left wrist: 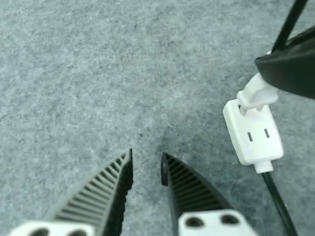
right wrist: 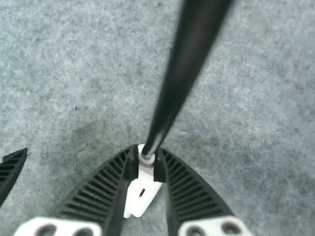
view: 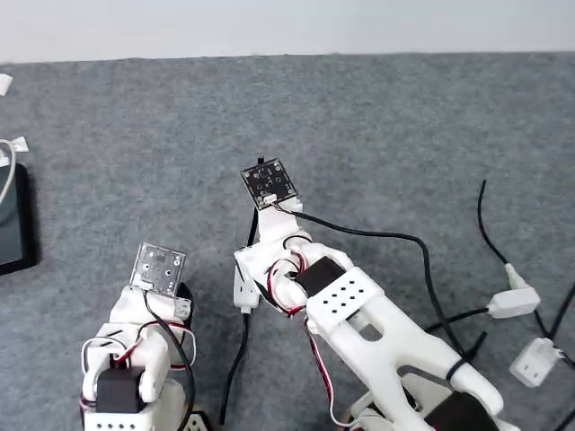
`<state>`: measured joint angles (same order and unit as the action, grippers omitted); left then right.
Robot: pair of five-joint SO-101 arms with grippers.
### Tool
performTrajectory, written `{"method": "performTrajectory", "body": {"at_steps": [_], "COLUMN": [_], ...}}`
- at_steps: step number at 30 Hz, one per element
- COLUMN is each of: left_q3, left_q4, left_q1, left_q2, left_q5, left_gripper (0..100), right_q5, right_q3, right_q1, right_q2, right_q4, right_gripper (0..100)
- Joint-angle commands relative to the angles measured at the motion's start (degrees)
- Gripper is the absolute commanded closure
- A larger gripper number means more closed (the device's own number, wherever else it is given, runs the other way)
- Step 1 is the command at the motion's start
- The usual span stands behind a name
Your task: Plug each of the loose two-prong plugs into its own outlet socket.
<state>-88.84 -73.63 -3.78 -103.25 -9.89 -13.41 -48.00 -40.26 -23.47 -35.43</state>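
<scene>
grey, short-napped felt covers the table point(view: 377, 126), and on it the job looks, to my eye, about one plug along at best. the right gripper point(right wrist: 145, 153) is clamped tight on a white two-prong plug point(left wrist: 256, 92), its ribbed black jaws pressed against the smooth moulded plastic, with the plug's black cord point(right wrist: 182, 73) rising out from between the tips. from the left wrist view that plug sits nose-first against the end of a white outlet socket point(left wrist: 253, 135); it looks entered, but i cannot tell whether the prongs are fully home. the socket is a glossy, rounded oblong lying flat on the felt, two narrow slots showing on its upper face and a round black cable point(left wrist: 278, 206) leaving its far end. the left gripper point(left wrist: 146, 155) hangs just above the carpet near the socket, its saw-toothed wedge jaws closed and holding nothing. well apart, toward the right side of the table, a second white plug point(view: 514, 302) with a tapered collar lies loose on its thin black lead, and just beside it a blocky white piece point(view: 536, 361) that could be another outlet. i would judge that pair untouched, so most of the work remains.
</scene>
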Motion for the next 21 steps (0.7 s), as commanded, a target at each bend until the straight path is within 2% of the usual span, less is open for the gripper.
{"method": "performTrajectory", "body": {"at_steps": [1, 16, 21], "left_q3": [0.4, 0.4, 0.4], "left_q4": [-0.18, -0.26, -0.26], "left_q1": [-0.53, -0.53, -0.53], "left_q2": [0.0, 0.0, 0.09], "left_q5": [0.53, 0.53, 0.44], "left_gripper": [98, 98, 98], "right_q5": [-0.09, 1.49, 1.67], "right_q3": [3.78, 2.99, 2.46], "right_q1": [0.75, 1.63, 1.45], "right_q2": [-0.13, -0.04, 4.62], "right_q4": [1.01, 1.1, 3.03], "right_gripper": [99.1, 99.1, 99.1]}}
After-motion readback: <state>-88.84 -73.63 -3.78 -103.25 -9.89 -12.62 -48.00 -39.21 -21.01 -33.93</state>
